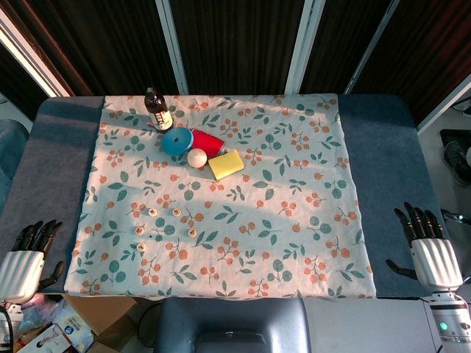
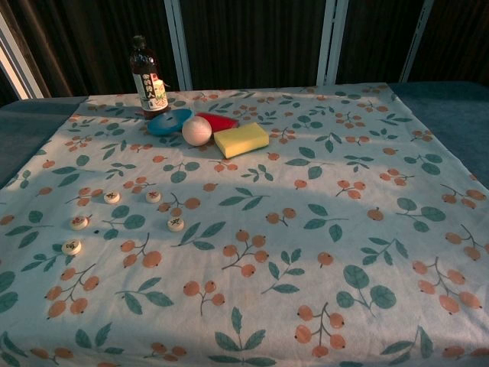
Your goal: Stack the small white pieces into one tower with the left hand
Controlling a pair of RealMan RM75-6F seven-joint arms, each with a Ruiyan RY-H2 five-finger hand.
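Observation:
Several small white round pieces lie apart on the floral cloth (image 1: 294,191), left of the middle, none stacked. In the head view one piece (image 1: 152,212) is at the back left, another piece (image 1: 192,232) at the right, a third piece (image 1: 141,246) nearest the front. The chest view shows the same pieces, among them one (image 2: 176,224) and one (image 2: 72,247). My left hand (image 1: 29,259) hovers off the cloth's front left corner, fingers spread, holding nothing. My right hand (image 1: 429,246) hovers at the far right above the grey mat, also open. Neither hand appears in the chest view.
At the back left stand a dark bottle (image 1: 157,109), a blue disc (image 1: 176,140), a red object (image 1: 209,140), a white ball (image 1: 196,157) and a yellow sponge (image 1: 226,164). The grey mat (image 1: 383,147) borders the cloth on both sides.

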